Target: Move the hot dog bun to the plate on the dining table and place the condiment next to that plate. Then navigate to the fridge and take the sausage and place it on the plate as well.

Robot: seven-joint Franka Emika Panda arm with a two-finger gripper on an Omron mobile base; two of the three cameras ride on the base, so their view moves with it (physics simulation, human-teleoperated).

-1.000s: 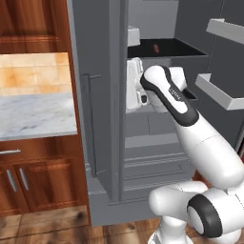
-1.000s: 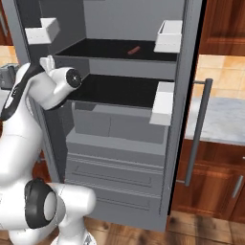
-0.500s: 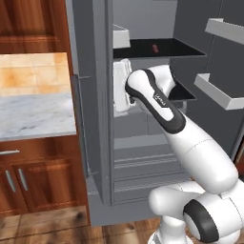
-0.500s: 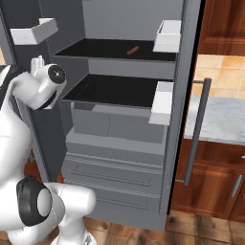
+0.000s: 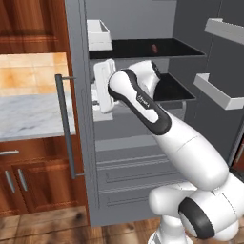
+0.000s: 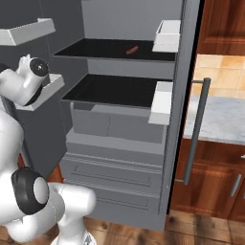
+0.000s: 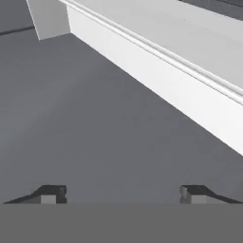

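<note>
Reddish-brown sausage (image 6: pixel 132 49) lies on top black shelf (image 6: pixel 95 49) of open fridge (image 5: pixel 138 147), toward the back. Fingers (image 7: pixel 52 193) stand wide apart, holding nothing, facing grey fridge wall beside a white door bin (image 7: pixel 156 71).

Left base view: behind the arm on its left, facing forward and down into the open fridge (image 5: pixel 143 157), fairly close. Right base view: same fridge (image 6: pixel 119 143) from behind-right, similar range. Both share the two dark shelves (image 5: pixel 138 47) (image 6: pixel 117 50) and the drawers below. Hand view: very close, looking along the fingertips (image 7: pixel 50 193) at a grey fridge wall and white ledge (image 7: pixel 156 80)
</note>
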